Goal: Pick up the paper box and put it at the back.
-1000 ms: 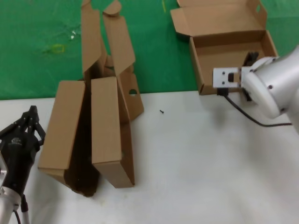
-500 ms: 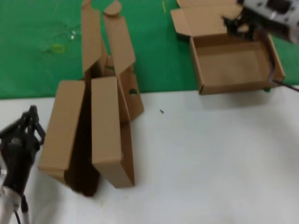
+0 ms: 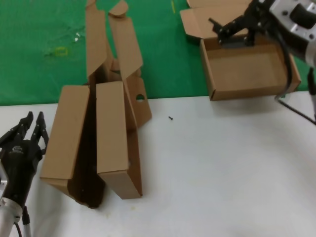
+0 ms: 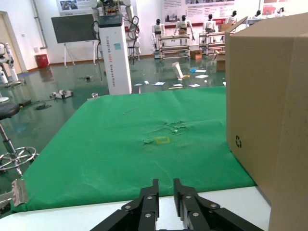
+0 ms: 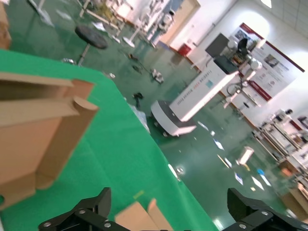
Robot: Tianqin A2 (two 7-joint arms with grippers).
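The paper box lies open on the green cloth of the back, at the far right, its lid folded out behind it. My right gripper hovers over the box's far left corner and lid. It is open wide and empty, as the right wrist view also shows. My left gripper waits low at the table's near left, beside the two other boxes. Its fingers stand a little apart with nothing between them, as the left wrist view also shows.
Two other brown boxes stand together on the white table at the left, their lids leaning up over the cloth. One fills the side of the left wrist view. A small dark speck lies mid-table.
My right gripper has lifted from the paper box's front and swung back over its lid, leaving the box on the cloth. My left gripper's fingers have parted slightly.
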